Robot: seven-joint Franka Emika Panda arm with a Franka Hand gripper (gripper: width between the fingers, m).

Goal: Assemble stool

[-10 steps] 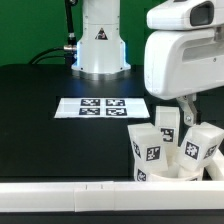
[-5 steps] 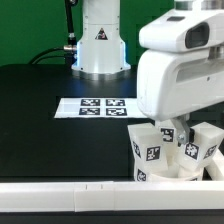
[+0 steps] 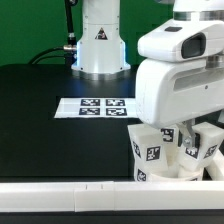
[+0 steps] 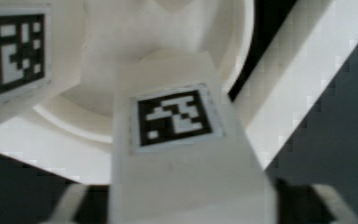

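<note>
The white stool (image 3: 150,152) stands upside down at the exterior view's front right, its stubby tagged legs pointing up from the round seat (image 3: 165,176). My gripper (image 3: 186,130) is low among the legs, mostly hidden by the white hand housing. In the wrist view a tagged leg (image 4: 172,120) runs up between my fingers, and the gripper (image 4: 197,205) straddles it with a dark strip on each side. The round seat (image 4: 87,95) lies behind the leg, and a second tagged leg (image 4: 19,50) stands beside it.
The marker board (image 3: 100,106) lies on the black table behind the stool. A long white rail (image 3: 70,196) runs along the front edge. The robot base (image 3: 100,40) stands at the back centre, with a green wall behind.
The hand has come down and toward the exterior view's left, onto the stool's legs. It now partly hides the middle leg. The stool has not moved.
</note>
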